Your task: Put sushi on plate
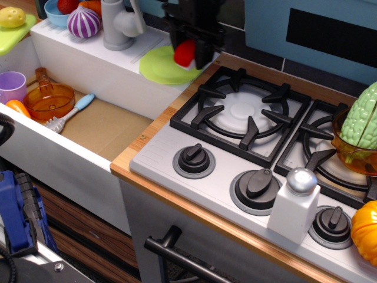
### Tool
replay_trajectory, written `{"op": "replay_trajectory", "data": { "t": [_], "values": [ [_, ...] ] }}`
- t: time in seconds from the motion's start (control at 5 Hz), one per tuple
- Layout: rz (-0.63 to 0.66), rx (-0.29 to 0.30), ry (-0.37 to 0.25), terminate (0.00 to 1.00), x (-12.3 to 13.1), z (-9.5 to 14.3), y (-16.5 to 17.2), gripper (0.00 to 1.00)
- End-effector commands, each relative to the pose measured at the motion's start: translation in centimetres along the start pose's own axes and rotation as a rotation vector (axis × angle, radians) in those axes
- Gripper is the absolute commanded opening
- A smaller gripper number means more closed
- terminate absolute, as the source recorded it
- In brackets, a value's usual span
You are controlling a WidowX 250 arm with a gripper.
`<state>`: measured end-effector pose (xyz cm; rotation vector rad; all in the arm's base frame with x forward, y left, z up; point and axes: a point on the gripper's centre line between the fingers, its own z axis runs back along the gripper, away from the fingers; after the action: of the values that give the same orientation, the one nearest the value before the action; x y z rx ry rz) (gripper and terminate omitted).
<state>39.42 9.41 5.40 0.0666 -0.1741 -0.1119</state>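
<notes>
My black gripper (187,56) is shut on the sushi (185,53), a small red-topped piece with a white base. It holds the sushi in the air over the right part of the lime-green plate (160,66). The plate lies flat on the white ledge behind the sink, left of the stove. The gripper hides the plate's right rim.
A black stove grate (241,112) lies right of the plate. A grey faucet (118,23) stands left of it. A purple onion (83,22) and a blue bowl (54,15) sit further left. The sink (100,127) holds an orange pot and a spatula. A salt shaker (294,203) stands by the knobs.
</notes>
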Motion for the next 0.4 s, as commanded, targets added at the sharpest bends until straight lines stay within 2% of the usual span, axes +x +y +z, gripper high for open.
{"op": "replay_trajectory", "data": {
  "t": [0.0, 0.2],
  "values": [
    [0.026, 0.045, -0.036, 0.0, 1.7, 1.45, 2.78, 0.0],
    [0.031, 0.043, -0.041, 0.0, 1.26, 1.25, 3.51, 0.0]
  ]
}}
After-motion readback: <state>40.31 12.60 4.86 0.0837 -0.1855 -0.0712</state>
